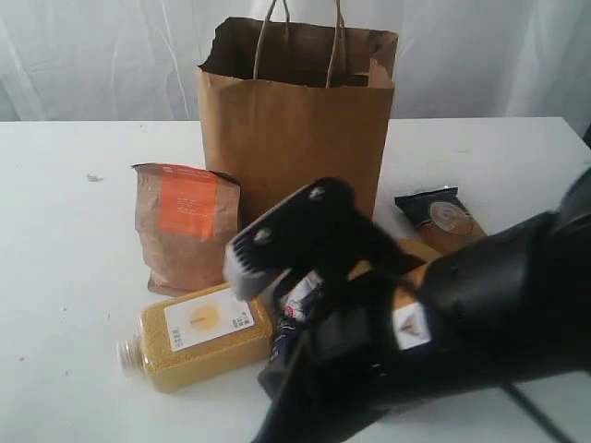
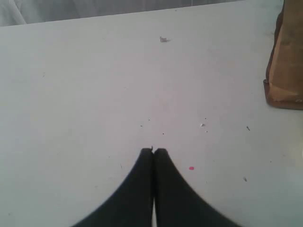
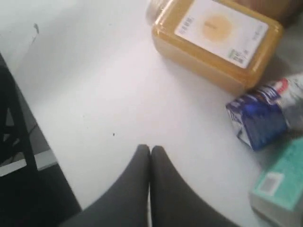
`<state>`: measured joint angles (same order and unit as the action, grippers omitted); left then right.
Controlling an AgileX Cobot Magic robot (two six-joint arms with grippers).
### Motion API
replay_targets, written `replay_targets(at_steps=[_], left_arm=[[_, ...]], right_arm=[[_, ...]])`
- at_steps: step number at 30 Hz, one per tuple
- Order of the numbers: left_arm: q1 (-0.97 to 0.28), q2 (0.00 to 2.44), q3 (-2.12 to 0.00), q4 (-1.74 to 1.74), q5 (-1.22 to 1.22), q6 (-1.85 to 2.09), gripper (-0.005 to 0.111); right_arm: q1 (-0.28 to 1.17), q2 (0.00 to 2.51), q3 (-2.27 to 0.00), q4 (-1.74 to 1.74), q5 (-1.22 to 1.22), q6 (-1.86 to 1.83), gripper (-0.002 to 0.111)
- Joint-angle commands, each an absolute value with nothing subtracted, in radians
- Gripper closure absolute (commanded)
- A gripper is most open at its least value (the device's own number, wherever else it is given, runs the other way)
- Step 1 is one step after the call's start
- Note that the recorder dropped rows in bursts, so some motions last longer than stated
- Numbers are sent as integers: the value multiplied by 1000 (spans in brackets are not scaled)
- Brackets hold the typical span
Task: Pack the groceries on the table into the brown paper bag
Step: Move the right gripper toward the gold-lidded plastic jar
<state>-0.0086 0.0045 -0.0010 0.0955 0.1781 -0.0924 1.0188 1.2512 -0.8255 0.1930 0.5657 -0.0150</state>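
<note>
The brown paper bag (image 1: 295,120) stands upright and open at the back middle of the table (image 1: 55,277). A brown pouch with an orange label (image 1: 185,226) stands to its front left. The yellow grain bottle (image 1: 199,334) (image 3: 215,42) lies on its side. Beside it lies the small blue-white carton (image 3: 265,113), half hidden by my right arm (image 1: 462,332) in the exterior view. My right gripper (image 3: 150,149) is shut and empty over bare table near the bottle. My left gripper (image 2: 154,151) is shut and empty over bare table, left of the pouch's edge (image 2: 284,71).
A dark-topped packet (image 1: 441,220) lies right of the bag. A teal and white box (image 3: 279,189) sits by the carton. The table's front edge and a dark frame (image 3: 14,142) are close to my right gripper. A speck (image 2: 164,39) lies on the tabletop.
</note>
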Motion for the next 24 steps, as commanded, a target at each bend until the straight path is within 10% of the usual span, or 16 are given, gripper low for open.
replay_targets(at_steps=[1,24], left_arm=[[-14,0,0,95,176,-90,107],[-14,0,0,95,176,-90,107]], right_arm=[[1049,1395,-827,93,453,0,108],[1026,1505,-777,-901,1139,962,108]])
